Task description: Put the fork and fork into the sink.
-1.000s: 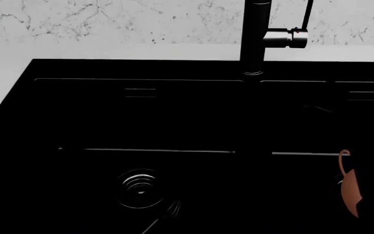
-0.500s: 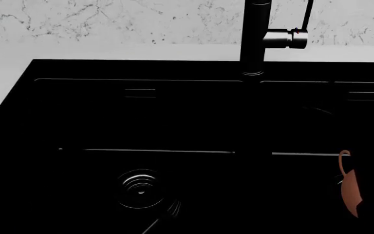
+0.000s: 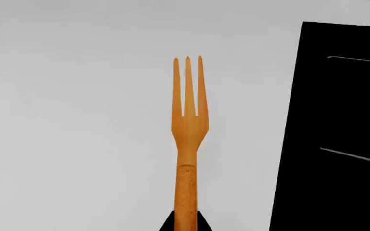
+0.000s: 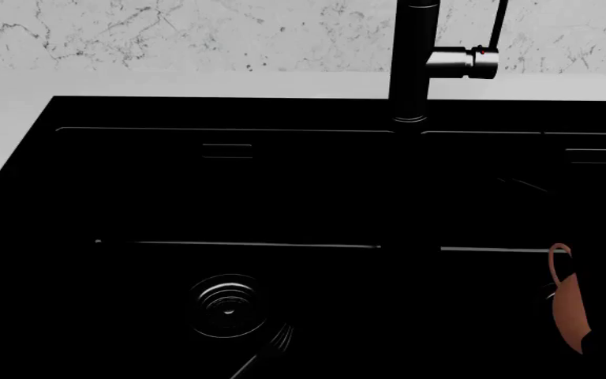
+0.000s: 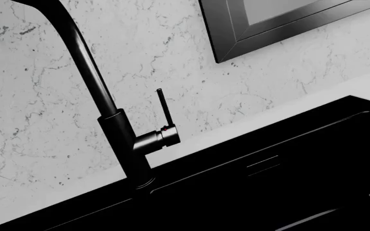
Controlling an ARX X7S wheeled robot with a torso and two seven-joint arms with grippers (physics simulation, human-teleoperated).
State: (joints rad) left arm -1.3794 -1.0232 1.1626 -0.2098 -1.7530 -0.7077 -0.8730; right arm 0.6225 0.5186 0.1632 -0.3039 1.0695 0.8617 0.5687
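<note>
- The orange fork [image 3: 188, 144] sticks straight out from the left gripper [image 3: 185, 222], whose dark tip is clamped on the handle; only three tines show from this angle
- That fork hangs over pale countertop [image 3: 75, 120], just beside the black sink [image 3: 339, 120], not over the basin
- From the head view, the black fork [image 4: 266, 351] lies in the sink's left basin, close to the round ringed drain [image 4: 226, 306]
- A terracotta cup [image 4: 566, 304] sits in the right basin
- The tall black faucet [image 5: 117, 130] rises in front of the marble wall [image 5: 56, 67]
- The right gripper is nowhere to be seen, so I can't tell whether it's wide or narrow
</note>
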